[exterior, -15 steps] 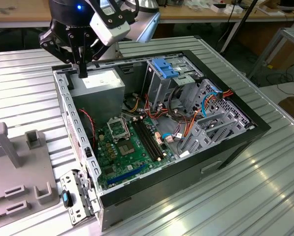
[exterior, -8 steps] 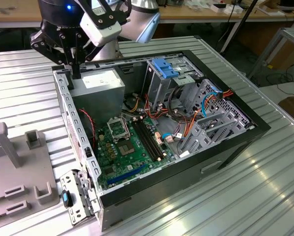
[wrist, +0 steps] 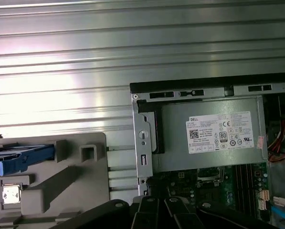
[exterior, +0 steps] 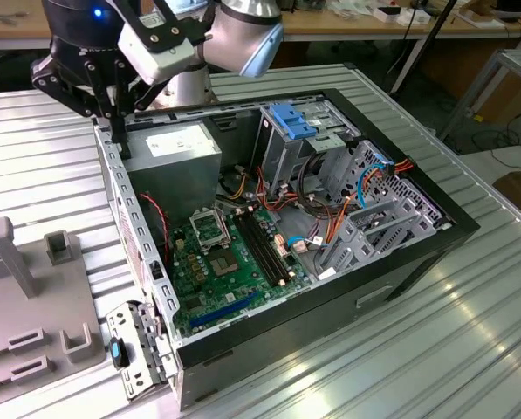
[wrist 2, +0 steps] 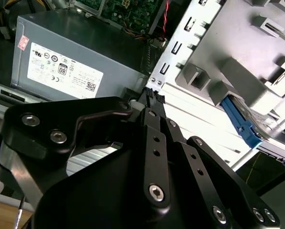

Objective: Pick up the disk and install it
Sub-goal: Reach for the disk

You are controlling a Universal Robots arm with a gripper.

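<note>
"Right beside the power supply (exterior: 173, 148), exterior view first: is that the gripper (exterior: 119, 140) hanging over the wall of the open case (exterior: 456, 218) at that corner?"

"Yep. Pincer looks pinched together with nothing in it. The grey holder (exterior: 42, 288) sits on the ribbed table (exterior: 469, 349), across that wall from the power supply."

"Second wrist view?"

"Power supply (wrist 2: 70, 62) with its label showing, and the gripper (wrist 2: 153, 98) tips are closed on each other, empty, just beside its near edge. The disk (wrist 2: 240, 124) is on the far side of the case wall from the power supply, slotted in the holder (wrist 2: 237, 57), blue frame showing."

"And the first wrist view?"

"Disk (wrist: 26, 160) sits in the holder (wrist: 75, 176), well apart from the power supply (wrist: 209, 133), with the case wall and some table ribs between them. Green motherboard (wrist: 218, 186) is just beside the power supply."
</note>
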